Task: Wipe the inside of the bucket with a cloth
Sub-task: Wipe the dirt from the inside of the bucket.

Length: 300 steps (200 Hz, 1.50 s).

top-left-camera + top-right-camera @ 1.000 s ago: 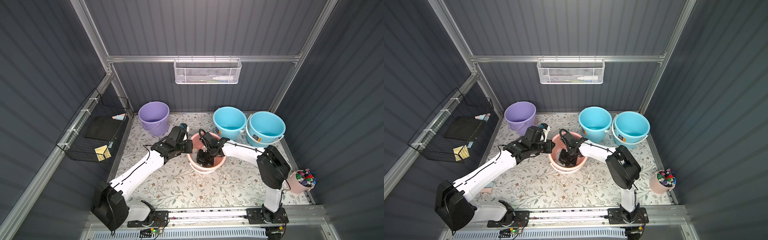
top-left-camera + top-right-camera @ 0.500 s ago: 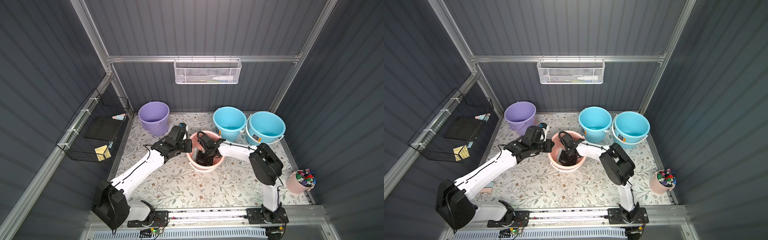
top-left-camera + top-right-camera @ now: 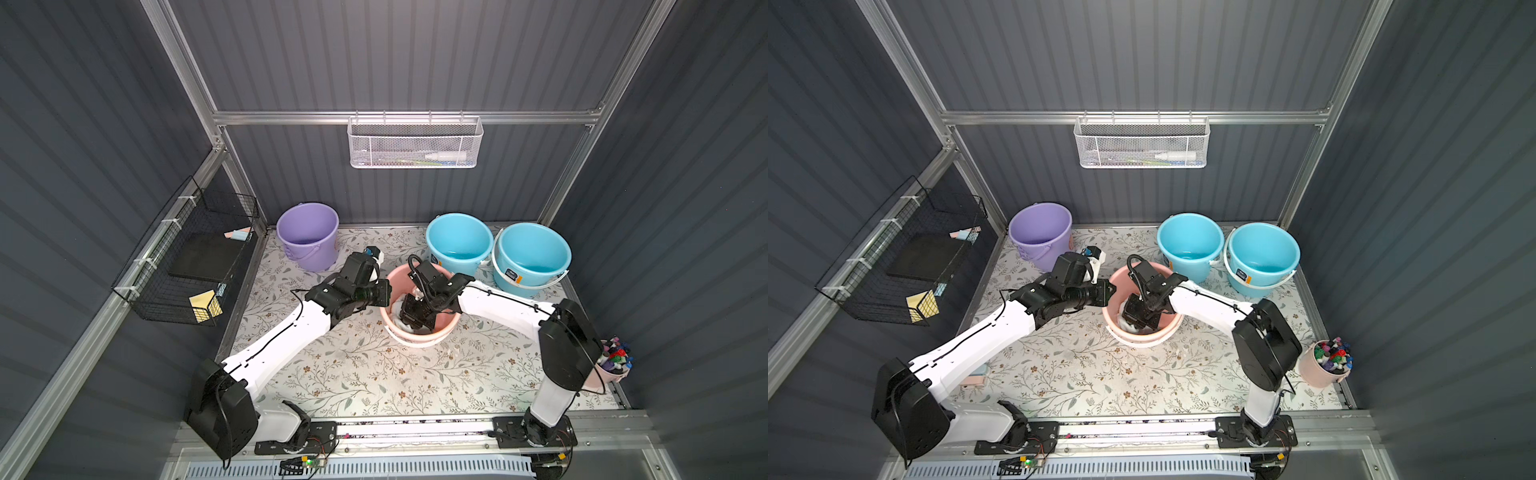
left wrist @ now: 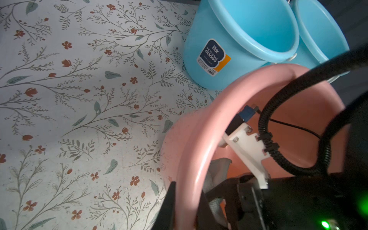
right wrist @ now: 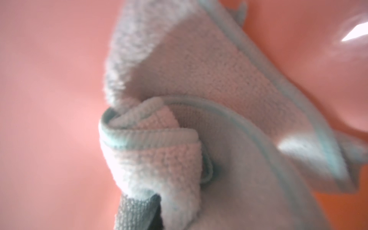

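The pink bucket [image 3: 415, 341] [image 3: 1142, 340] stands mid-table on the floral mat. My left gripper [image 3: 386, 293] [image 3: 1109, 291] is shut on its rim at the left side. In the left wrist view the two dark jaws straddle the pink rim [image 4: 199, 139], one inside and one outside. My right gripper [image 3: 411, 322] reaches down inside the bucket and is shut on the cloth [image 3: 401, 300] [image 3: 1126, 326]. The pale aqua terry cloth [image 5: 199, 99] fills the right wrist view, bunched against the pink inner wall [image 5: 49, 99]. It hides the right fingertips.
A purple bucket [image 3: 309, 253] stands at the back left. Two blue buckets [image 3: 459, 253] [image 3: 532, 270] stand just behind the pink one. A pink cup of markers [image 3: 611, 376] sits at the right edge. A black wire basket [image 3: 187, 266] and a white mesh basket [image 3: 415, 143] hang on the walls.
The right arm has shifted with the cloth inside the bucket; its elbow swung in toward the bucket and back out to the right. The left gripper has kept its hold on the rim.
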{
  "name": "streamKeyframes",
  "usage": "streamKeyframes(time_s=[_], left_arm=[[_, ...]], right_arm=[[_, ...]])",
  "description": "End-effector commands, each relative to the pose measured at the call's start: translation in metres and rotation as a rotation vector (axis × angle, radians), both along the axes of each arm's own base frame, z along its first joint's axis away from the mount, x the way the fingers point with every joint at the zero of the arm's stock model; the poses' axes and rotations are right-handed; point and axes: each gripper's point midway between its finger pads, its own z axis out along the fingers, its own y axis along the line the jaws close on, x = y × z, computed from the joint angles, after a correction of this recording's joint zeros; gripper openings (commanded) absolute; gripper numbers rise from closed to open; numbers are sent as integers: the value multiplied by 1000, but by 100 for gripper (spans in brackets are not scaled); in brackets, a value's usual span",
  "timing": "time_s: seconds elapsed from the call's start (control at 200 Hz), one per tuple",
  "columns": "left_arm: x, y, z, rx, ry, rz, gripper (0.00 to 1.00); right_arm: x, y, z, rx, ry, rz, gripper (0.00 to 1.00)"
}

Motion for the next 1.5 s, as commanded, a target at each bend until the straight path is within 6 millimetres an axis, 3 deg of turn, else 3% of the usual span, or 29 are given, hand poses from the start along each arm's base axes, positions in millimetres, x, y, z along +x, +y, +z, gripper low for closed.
streamKeyframes(time_s=[0.0, 0.125, 0.265, 0.43, 0.66, 1.106, 1.496], left_arm=[[4, 4, 7, 4, -15, 13, 0], [5, 3, 5, 6, -11, 10, 0], [5, 3, 5, 8, -11, 9, 0], [5, 1, 7, -2, -13, 1, 0], [5, 0, 8, -6, -13, -5, 0], [3, 0, 13, -14, -19, -10, 0], [4, 0, 14, -13, -18, -8, 0]], right_arm=[[3, -1, 30, 94, 38, -109, 0], [9, 3, 57, 196, 27, -197, 0], [18, 0, 73, 277, 27, -346, 0], [34, -4, 74, 312, 30, -497, 0], [51, 18, 77, 373, 21, -631, 0], [76, 36, 5, 292, 108, -803, 0], [78, 28, -79, 116, 136, -858, 0]])
